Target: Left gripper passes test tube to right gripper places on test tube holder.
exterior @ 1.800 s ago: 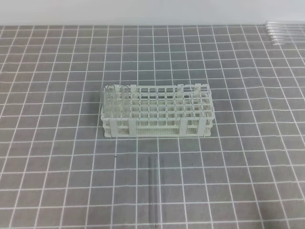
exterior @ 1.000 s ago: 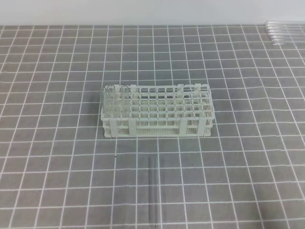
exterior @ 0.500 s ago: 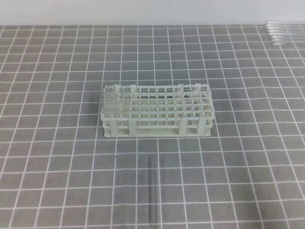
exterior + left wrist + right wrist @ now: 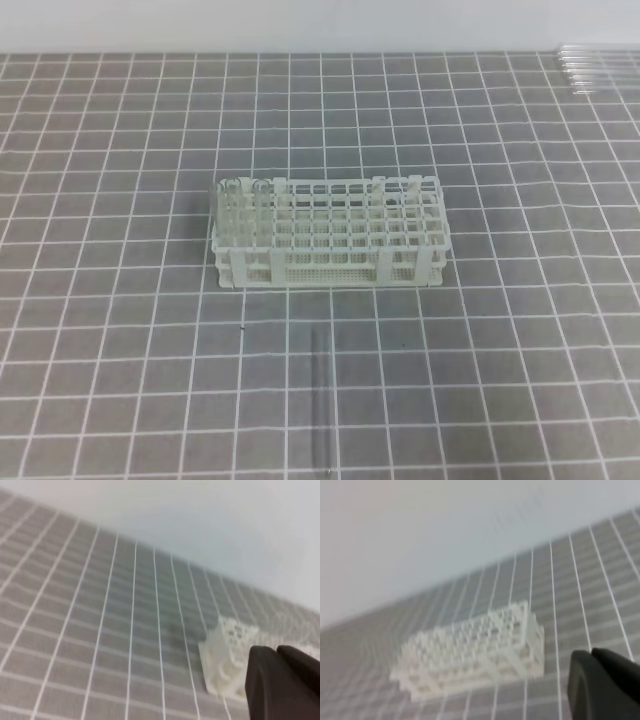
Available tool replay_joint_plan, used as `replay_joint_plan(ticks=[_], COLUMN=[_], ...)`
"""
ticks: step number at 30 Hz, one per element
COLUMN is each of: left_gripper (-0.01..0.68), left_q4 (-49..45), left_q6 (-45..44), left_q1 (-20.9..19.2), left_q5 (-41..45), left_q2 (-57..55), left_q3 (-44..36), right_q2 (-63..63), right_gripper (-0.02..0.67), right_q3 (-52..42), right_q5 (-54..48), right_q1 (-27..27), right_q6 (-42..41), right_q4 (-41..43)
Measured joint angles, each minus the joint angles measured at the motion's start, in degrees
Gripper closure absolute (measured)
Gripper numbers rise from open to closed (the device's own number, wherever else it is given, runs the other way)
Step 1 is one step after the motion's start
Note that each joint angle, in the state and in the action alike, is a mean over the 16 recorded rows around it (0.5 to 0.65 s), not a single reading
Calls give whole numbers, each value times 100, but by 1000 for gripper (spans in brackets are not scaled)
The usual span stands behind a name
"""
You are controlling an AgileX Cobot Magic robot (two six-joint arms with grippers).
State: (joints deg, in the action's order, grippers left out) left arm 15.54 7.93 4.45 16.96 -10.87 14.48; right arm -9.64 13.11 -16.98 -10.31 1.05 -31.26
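table (image 4: 120,200): grey mat with a white grid, and the clear glass is hard to pick out against it, so a misjudged approach is the main hazard.
rack (image 4: 330,232): white and many-holed, standing mid-table; a bump from either arm could shove it or tip it, and the small square holes leave little room for a tilted tube.
spare tubes (image 4: 600,68): a clear bundle at the far right edge, well apart; it could be mistaken for the target.
test tube (image 4: 321,400): lies flat on the table in front of the rack, apart from it, untouched; round and smooth, it may roll away, slip or crack under a hard pinch.
left end effector (image 4: 276,652): fingers pressed together, holding nothing; it must open first.
right end effector (image 4: 591,654): likewise closed and empty; a badly timed handover would drop the glass.
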Motion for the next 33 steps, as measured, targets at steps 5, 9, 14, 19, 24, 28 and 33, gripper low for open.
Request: replay_joint_plan(ticks=[5,9,14,19,24,28,33], left_gripper=[674,674,674,674,674,674,674], left_q4=[106,414,1136,1831,2141,1869,1209], left_q6=[-407,-977,-1874,-2477,-2496,-2040,-1131], left_q1=[10,18,110,467,1231,2070,3137], left_q5=[1147,1878,2415,2419,2123,1947,1982], left_q2=[-1102,-1986,-2985,-3836,-4760,-5573,-6638], left_q3=[923,1520,1963,2145,2341,2664,3361], right_q2=[-917,-1638,-2396,-3003,-3459,-3729,-3919], right_gripper=[662,662,662,662,662,662,662], right_q3=[733,1207,1593,1752,1780,1782,1782], right_q5=[-1099,-1887,-2636,-2965,-3041,-3055,-3057], right_q1=[0,0,0,0,0,0,0], right_q6=[-2,-4,-11,-82,-294,-531,-837], right_q4=[423,744,990,985,817,688,580])
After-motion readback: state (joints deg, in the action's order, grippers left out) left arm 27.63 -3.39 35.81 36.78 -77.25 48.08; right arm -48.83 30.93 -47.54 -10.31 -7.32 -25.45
